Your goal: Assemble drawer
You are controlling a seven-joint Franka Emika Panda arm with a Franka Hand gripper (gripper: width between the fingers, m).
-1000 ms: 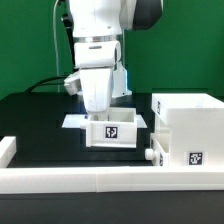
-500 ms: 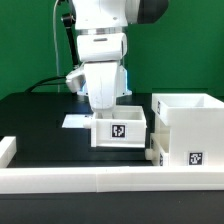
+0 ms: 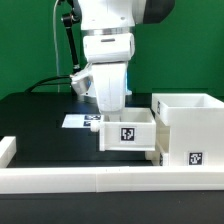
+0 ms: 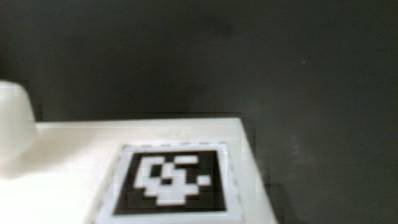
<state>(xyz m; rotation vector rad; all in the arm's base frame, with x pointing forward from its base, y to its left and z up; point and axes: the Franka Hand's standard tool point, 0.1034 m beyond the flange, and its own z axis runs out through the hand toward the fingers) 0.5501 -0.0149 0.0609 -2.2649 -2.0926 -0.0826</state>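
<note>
Exterior view: the white arm (image 3: 108, 45) comes down from above onto a low white tray (image 3: 127, 131) that is held above the black bench (image 3: 35, 125). The tray shows a black-and-white square tag on its near face. The gripper (image 3: 112, 104) reaches into the tray's far-left part, and its tips are hidden behind the tray wall, but the fingers are closed and grip the wall. To the exterior view's right, just beside the tray, stands the large open-topped housing (image 3: 187, 128), also tagged on its near face. Whether tray and housing touch I cannot tell. A small round knob (image 3: 150, 154) of a second part shows at the housing's near-left foot. Behind the tray, on the exterior view's left, the flat marker board (image 3: 78, 120) lies on the bench. A low white rim (image 3: 80, 176) edges the near side of the bench. A black cable (image 3: 62, 55) hangs beside the arm in front of a green backdrop.

Wrist view: blurred. A white surface of the tray (image 4: 71, 165) carries a tag (image 4: 173, 181), with dark bench (image 4: 214, 50) beyond. A white rounded shape (image 4: 15, 125) sits at the frame's edge; I cannot tell what it is.
</note>
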